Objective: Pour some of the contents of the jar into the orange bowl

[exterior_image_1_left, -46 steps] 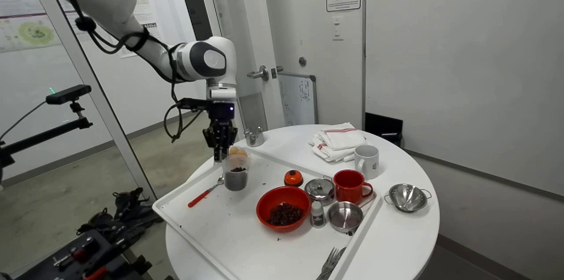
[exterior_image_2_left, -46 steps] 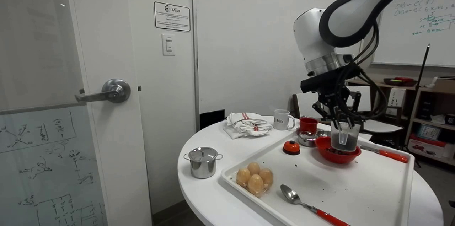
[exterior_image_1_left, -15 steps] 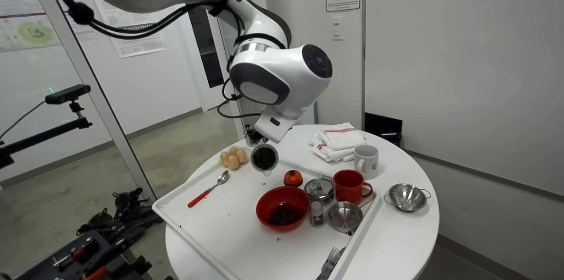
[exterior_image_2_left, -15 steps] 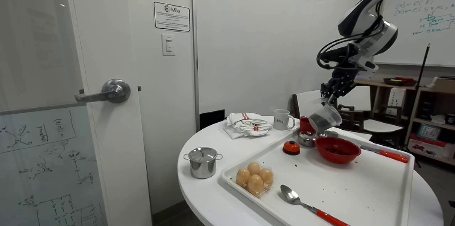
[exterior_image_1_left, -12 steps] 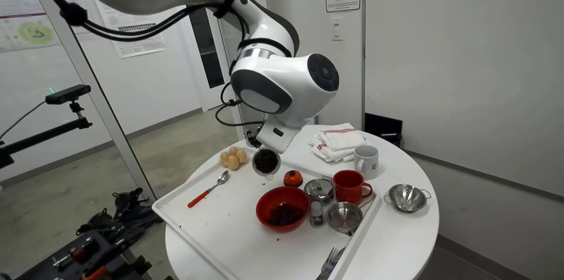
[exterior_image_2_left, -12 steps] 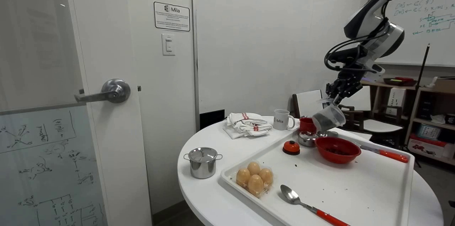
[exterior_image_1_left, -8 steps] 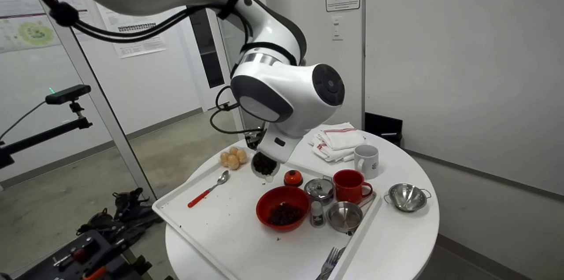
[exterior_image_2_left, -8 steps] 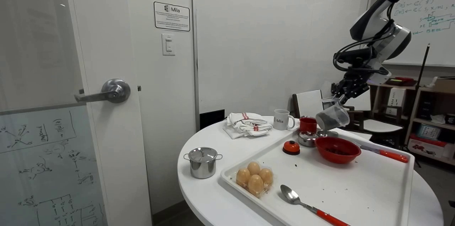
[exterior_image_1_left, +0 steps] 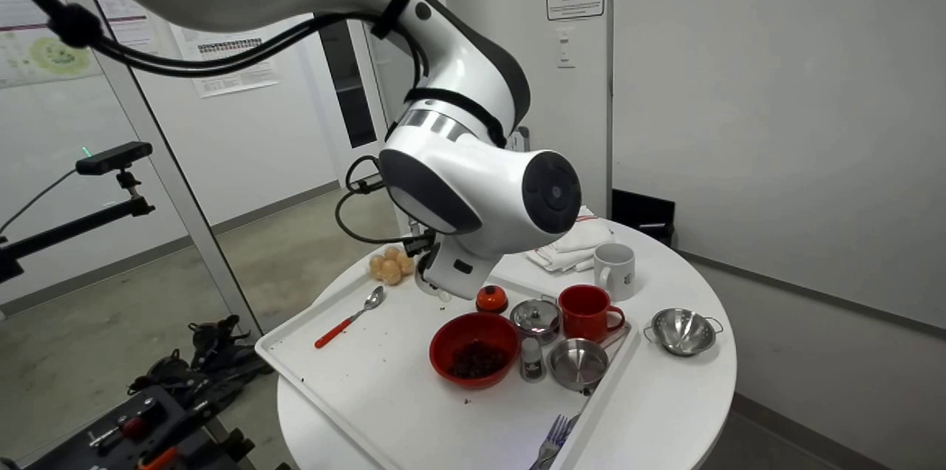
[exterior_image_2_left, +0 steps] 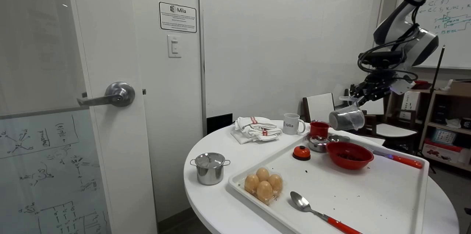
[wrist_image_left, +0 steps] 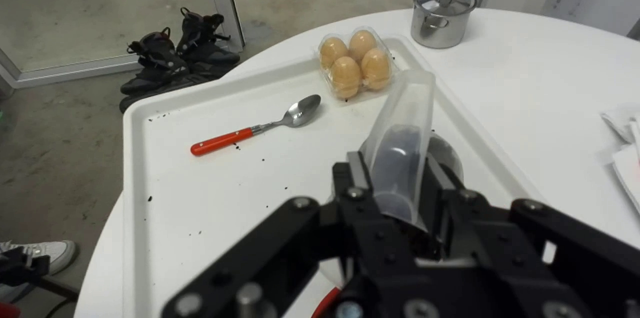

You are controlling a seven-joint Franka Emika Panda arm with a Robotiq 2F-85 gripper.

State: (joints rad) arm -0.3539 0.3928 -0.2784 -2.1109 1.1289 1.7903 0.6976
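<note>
The jar [exterior_image_2_left: 346,118] is a see-through cup with dark contents. In an exterior view it lies tilted nearly on its side, mouth to the right, behind and above the red bowl [exterior_image_2_left: 349,155]. My gripper [exterior_image_2_left: 358,101] is shut on its handle [wrist_image_left: 412,98], between the finger pads in the wrist view. In an exterior view the arm hides most of the jar. The red bowl [exterior_image_1_left: 475,329] holds dark bits; only its rim [wrist_image_left: 326,304] shows in the wrist view. No small shallow orange dish shows clearly; a round orange thing with a dark base [exterior_image_1_left: 491,299] looks domed.
The white tray [exterior_image_2_left: 331,193] holds packed eggs [exterior_image_2_left: 264,186], a red-handled spoon [exterior_image_2_left: 323,215], a lidded steel pot [exterior_image_1_left: 536,318], a steel pan [exterior_image_1_left: 579,364], a shaker [exterior_image_1_left: 532,360] and a red mug [exterior_image_1_left: 587,311]. A steel pot [exterior_image_2_left: 210,168] and towels [exterior_image_2_left: 256,129] stand beyond.
Three seconds ago the jar hung upright; it is now tipped nearly horizontal. Over the last second the jar tilted further and the wrist came lower, hiding the jar's mouth in an exterior view.
</note>
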